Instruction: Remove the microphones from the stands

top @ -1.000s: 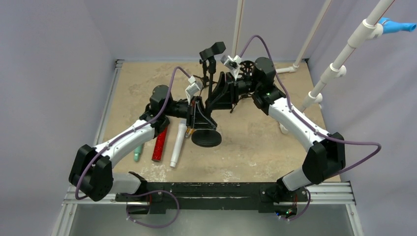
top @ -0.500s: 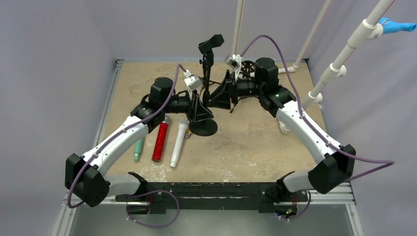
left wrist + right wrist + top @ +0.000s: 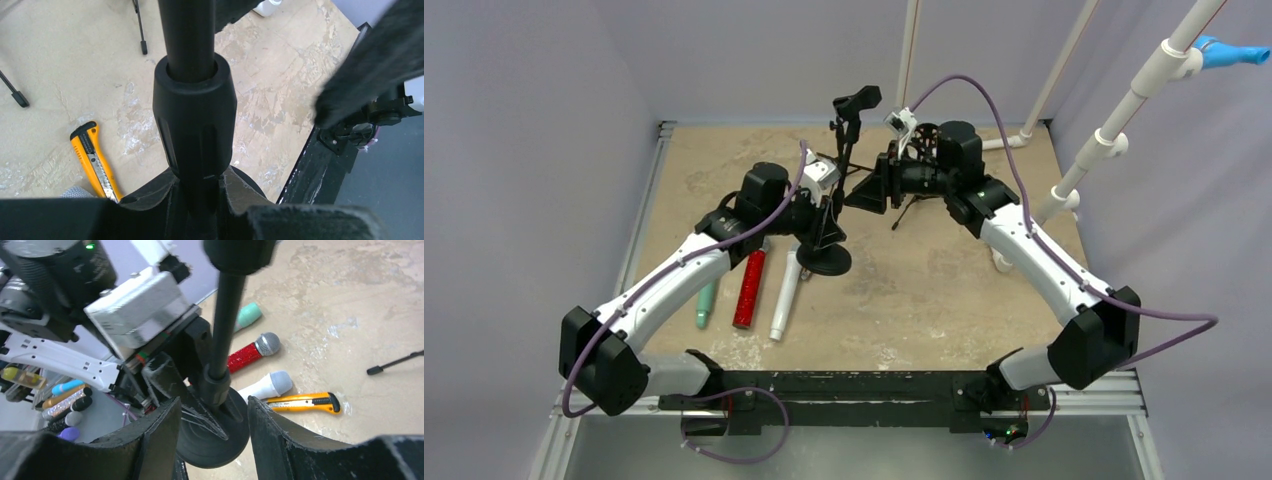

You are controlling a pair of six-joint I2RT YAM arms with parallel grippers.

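Observation:
A black mic stand with a round base [image 3: 824,262] and a thin pole [image 3: 842,165] is held in the air over mid-table. At its top is a black head [image 3: 856,102]; I cannot tell whether it is a clip or a microphone. My left gripper [image 3: 829,228] is shut on the stand's lower pole, just under the thick collar [image 3: 194,115], which fills the left wrist view between the jaws [image 3: 200,187]. My right gripper [image 3: 866,190] is open, its jaws either side of the pole [image 3: 225,320] without touching it. In the right wrist view [image 3: 214,432] the base [image 3: 215,445] shows between its fingers.
A teal mic [image 3: 706,305], a red glitter mic [image 3: 750,288] and a white mic [image 3: 784,295] lie left of the base. A yellow utility knife [image 3: 300,402] lies by the white mic. Thin black tripod legs [image 3: 909,210] stand behind. White pipes [image 3: 1064,190] stand at the right.
The stand's base has moved left and away with my left gripper on the pole. My right gripper has shifted a little away and stays open beside the pole.

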